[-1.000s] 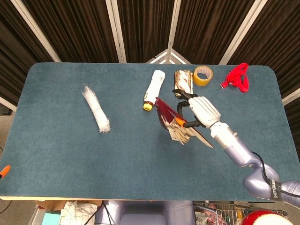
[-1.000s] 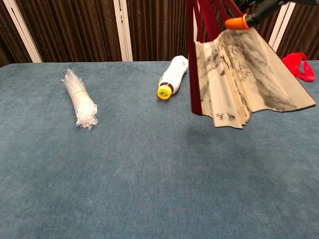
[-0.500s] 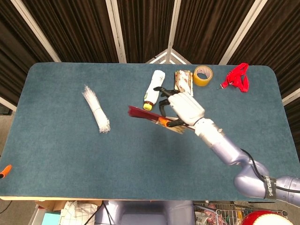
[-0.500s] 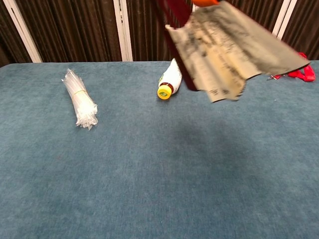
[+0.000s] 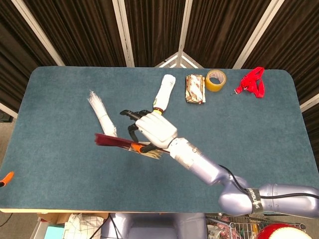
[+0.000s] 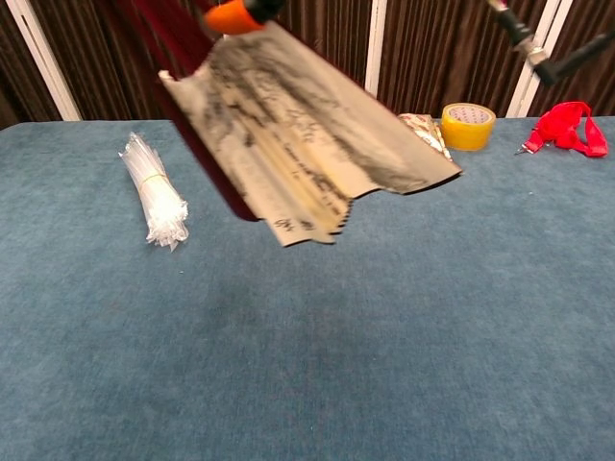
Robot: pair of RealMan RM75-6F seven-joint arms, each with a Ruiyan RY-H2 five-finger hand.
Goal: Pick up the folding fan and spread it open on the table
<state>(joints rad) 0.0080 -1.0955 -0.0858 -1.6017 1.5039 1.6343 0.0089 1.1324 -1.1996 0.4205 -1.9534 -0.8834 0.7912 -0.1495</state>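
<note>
The blue felt-covered tabletop [image 5: 60, 164] has the left robot hand's orange fingertip over its near left edge. Above the middle of the cloth, the white right robot hand [image 5: 152, 130] grips the partly spread paper folding fan with dark red ribs and ink painting [image 6: 288, 144]; its fingers pinch the fan where the ribs meet the leaf, and an orange fingertip [image 6: 231, 14] presses on it. In the chest view the fan hangs in the air, clear of the cloth, with its leaf fanned out to the right. The left robot hand shows only its fingertip, at the left edge of the head view. Left of the fan lies a bundle of clear plastic cable ties [image 5: 102, 118]. Further back lies a white plastic bottle with a yellow cap [image 5: 163, 90], then a crinkled foil snack packet [image 5: 195, 88], a roll of yellow tape [image 5: 216, 79] and, near the far right corner, a red strap [image 5: 252, 82].
</note>
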